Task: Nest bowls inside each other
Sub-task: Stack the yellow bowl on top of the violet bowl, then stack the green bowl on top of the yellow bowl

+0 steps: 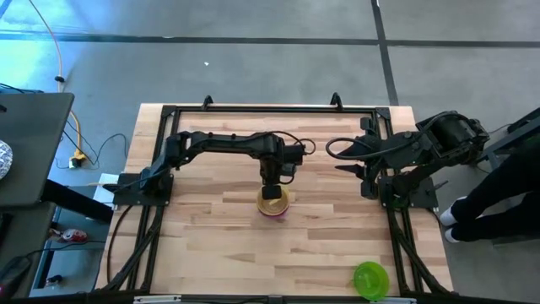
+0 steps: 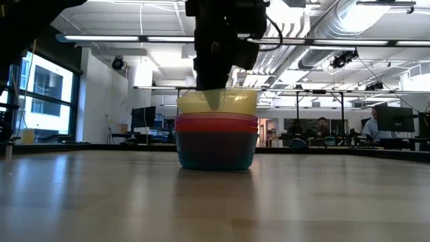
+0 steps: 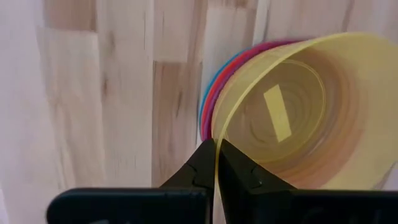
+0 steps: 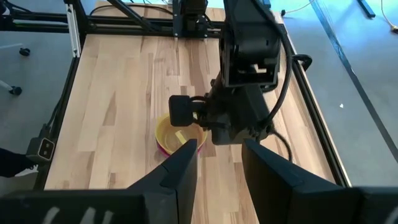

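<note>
The rim of the yellow bowl is pinched between the closed fingers of the left gripper. Directly below that gripper, the bowl is being lowered into the nested stack of red, purple and teal bowls mid-table. The right gripper is held aloft, parted and empty, away from the stack. A green bowl is seen well apart.

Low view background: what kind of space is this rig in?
Most likely an open-plan lab or industrial office. Exposed ceiling ducts and strip lights run overhead, people at monitors sit behind the wooden table, and the high view shows a bare concrete floor.
</note>
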Controlling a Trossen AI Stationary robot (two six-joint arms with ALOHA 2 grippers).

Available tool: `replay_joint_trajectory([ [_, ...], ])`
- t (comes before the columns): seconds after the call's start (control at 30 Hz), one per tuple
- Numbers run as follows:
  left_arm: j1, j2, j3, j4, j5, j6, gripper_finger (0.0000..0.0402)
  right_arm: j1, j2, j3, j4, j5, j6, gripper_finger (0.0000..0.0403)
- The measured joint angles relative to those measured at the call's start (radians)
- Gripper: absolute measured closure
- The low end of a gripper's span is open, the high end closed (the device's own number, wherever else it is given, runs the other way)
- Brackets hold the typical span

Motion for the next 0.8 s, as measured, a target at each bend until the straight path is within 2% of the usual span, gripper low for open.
replay_joint_trajectory([
  [0.5, -0.013, 0.060, 0.002, 0.000, 0.019, 0.026, 0.0398, 0.000, 0.000, 0.000, -0.001, -0.002, 0.019, 0.0284],
  [0.63, -0.013, 0.061, 0.030, -0.008, 0.013, 0.034, 0.0369, 0.000, 0.000, 0.000, -0.001, -0.002, 0.018, 0.0284],
  [0.8, -0.014, 0.061, 0.103, -0.030, -0.023, 0.052, 0.0309, 0.000, 0.000, 0.000, -0.001, -0.002, 0.019, 0.0284],
])
